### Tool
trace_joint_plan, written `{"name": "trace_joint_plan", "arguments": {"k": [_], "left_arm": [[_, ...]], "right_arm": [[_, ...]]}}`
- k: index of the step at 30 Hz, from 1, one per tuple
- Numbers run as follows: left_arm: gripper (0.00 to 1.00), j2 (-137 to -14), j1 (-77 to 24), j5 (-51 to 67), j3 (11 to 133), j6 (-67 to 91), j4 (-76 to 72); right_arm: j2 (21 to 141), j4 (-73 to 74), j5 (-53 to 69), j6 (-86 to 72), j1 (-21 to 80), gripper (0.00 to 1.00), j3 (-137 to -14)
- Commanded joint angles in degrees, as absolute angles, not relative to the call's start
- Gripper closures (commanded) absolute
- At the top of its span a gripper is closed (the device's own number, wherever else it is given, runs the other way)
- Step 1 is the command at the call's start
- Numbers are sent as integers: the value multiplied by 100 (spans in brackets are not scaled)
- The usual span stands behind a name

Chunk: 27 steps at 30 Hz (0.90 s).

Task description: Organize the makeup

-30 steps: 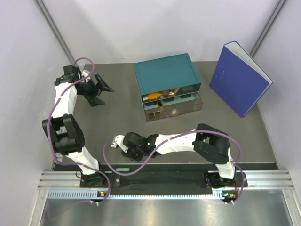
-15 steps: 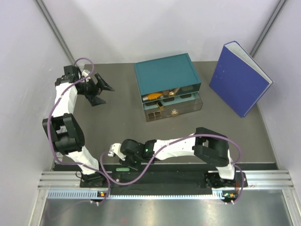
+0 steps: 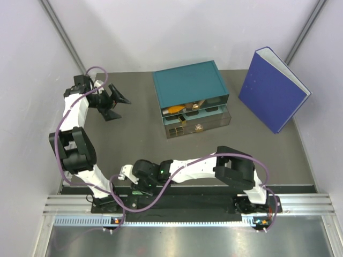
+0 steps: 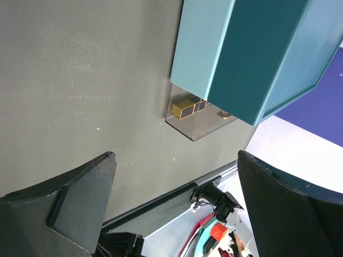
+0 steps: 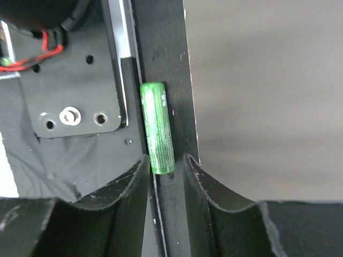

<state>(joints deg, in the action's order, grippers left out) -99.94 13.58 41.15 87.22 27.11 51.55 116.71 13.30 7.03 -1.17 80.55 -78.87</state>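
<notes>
Right gripper (image 5: 162,175) jaws part-open, straddling near end of green capsule (image 5: 157,126), not clamped on it. Capsule lies just ahead of the fingertips on black base rail (image 5: 158,43). Far beyond, teal drawer box (image 3: 190,85) holds orange tube (image 3: 175,110) and gold cases (image 3: 181,122). Left gripper (image 4: 174,179) wide open, empty. Likely mostly done; capsule left to stow.

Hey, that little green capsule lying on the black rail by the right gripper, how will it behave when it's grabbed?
The green capsule looks round and glossy, so it may roll or slip if the right gripper pinches it off-centre. It seems rigid and probably light. Lying against a step in the black rail, it likely stays put until nudged.
</notes>
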Motion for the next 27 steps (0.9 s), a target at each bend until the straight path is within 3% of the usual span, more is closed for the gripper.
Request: {"name": "trace_joint_plan", "arguments": {"k": [1, 11, 15, 19, 20, 23, 24, 27], "left_arm": [[1, -10072, 1380, 4236, 8877, 2593, 5159], [1, -10099, 1380, 4201, 8850, 2540, 5168], [1, -10099, 1380, 4192, 8842, 2531, 5177], [1, -10090, 1380, 4201, 8824, 2531, 5194], [1, -10081, 1380, 4192, 8824, 2523, 5194], [1, -10081, 1380, 4192, 8815, 2522, 5186], [1, -10081, 1380, 4192, 8807, 2514, 5186], [1, -10081, 1380, 4192, 8798, 2522, 5177]], "right_arm": [[11830, 1283, 826, -44, 8156, 68, -8112], [12119, 1344, 774, -53, 8174, 65, -8156], [12287, 1380, 747, 140, 8209, 52, -8226], [12471, 1459, 861, 149, 8227, 50, -8341], [12506, 1476, 905, 149, 8227, 52, -8341], [12516, 1529, 1072, 167, 8227, 71, -8341], [12516, 1555, 1090, 184, 8227, 81, -8341], [12507, 1696, 1195, 255, 8227, 97, -8306]]}}
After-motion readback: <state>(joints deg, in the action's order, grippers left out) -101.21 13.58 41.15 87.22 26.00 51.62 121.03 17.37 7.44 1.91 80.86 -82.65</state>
